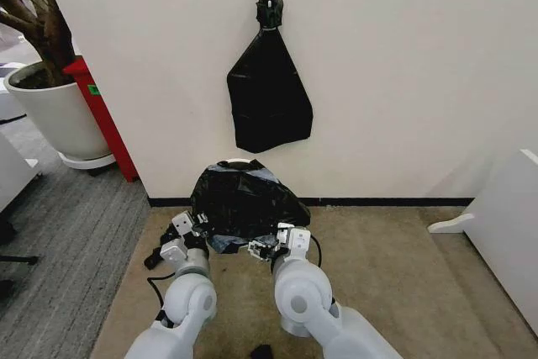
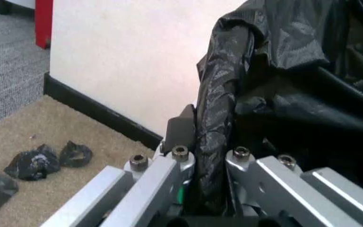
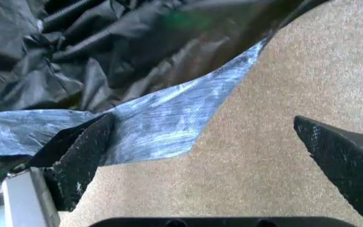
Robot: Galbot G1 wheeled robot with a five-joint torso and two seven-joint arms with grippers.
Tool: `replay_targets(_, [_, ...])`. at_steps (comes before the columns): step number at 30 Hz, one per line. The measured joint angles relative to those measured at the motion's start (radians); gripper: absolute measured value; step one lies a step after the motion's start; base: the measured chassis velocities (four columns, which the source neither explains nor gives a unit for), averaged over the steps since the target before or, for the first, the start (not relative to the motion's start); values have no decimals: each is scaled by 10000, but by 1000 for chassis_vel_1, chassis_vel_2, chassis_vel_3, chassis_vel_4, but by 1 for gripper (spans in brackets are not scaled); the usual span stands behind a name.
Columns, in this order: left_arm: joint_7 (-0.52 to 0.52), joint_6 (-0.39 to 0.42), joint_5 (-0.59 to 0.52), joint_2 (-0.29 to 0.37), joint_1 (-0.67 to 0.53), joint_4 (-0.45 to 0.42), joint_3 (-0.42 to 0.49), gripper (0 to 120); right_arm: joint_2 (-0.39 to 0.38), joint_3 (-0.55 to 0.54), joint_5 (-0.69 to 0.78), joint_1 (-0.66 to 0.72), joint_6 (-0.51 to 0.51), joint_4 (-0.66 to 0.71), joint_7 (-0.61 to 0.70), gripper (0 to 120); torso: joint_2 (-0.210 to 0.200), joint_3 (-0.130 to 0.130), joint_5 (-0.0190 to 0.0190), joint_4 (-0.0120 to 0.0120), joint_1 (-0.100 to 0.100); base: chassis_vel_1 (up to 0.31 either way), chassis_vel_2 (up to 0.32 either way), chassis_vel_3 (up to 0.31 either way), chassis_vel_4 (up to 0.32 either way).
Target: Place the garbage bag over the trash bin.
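Observation:
The garbage bag [image 1: 244, 199], glossy crinkled black plastic, is draped over the trash bin, of which a sliver of white rim [image 1: 238, 162] shows at the back by the wall. My left gripper [image 1: 187, 229] is at the bag's near left side, shut on a fold of the bag [image 2: 214, 142] that runs between its fingers [image 2: 180, 126]. At the bag's near right edge is my right gripper [image 1: 269, 248]. In the right wrist view this gripper [image 3: 202, 122] is open, its pads [image 3: 81, 158] wide apart, with a loose flap of bag [image 3: 168, 118] passing behind one pad.
A black bag bundle [image 1: 269, 94] hangs from a wall hook above the bin. A large white plant pot [image 1: 55, 111] and a red post [image 1: 105, 119] stand at the left, white furniture [image 1: 504, 224] at the right. Small black scraps [image 2: 36, 161] lie on the carpet.

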Motion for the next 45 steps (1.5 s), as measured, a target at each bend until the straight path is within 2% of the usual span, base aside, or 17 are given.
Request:
replay_targets(8, [-207, 146, -542, -140, -53, -164, -142, 2, -44, 15, -492, -241, 30, -90, -362, 100, 0, 0, 0, 1, 0, 0, 0, 0, 0])
replay_targets(11, [-479, 392, -1453, -203, 54, -588, -151, 2, -50, 105, -848, -378, 100, -256, -612, 100, 0, 0, 0, 0, 0, 0, 0, 0, 0])
replay_targets(15, [-657, 585, -1984, -279, 230, -927, -152, 2, -56, 191, -1068, -401, 155, -351, -769, 100, 0, 0, 1, -1, 0, 0, 0, 0, 0])
replay_targets(23, [-1032, 1018, -2813, -532, 908, -1717, -186, 2, -154, 278, -1562, -412, 279, -601, -1085, 100, 0, 0, 1, 0, 0, 0, 0, 0, 0])
replay_targets(30, [-1105, 1241, -2966, -623, 1367, -2354, -283, 1, -163, 285, -1816, -394, 385, -910, -1248, 100, 0, 0, 1, 0, 0, 0, 0, 0, 0])
replay_targets(36, [-1077, 1208, -2801, -506, 1426, -2276, -436, 1, -182, 157, -1891, -424, 383, -830, -1290, 100, 0, 0, 0, 1, 0, 0, 0, 0, 0])
replay_targets(45, [-998, 1006, -2762, -167, 791, -1469, -512, 1, -516, -139, -1878, -719, 79, 318, -1284, 100, 0, 0, -1, 0, 0, 0, 0, 0, 0])
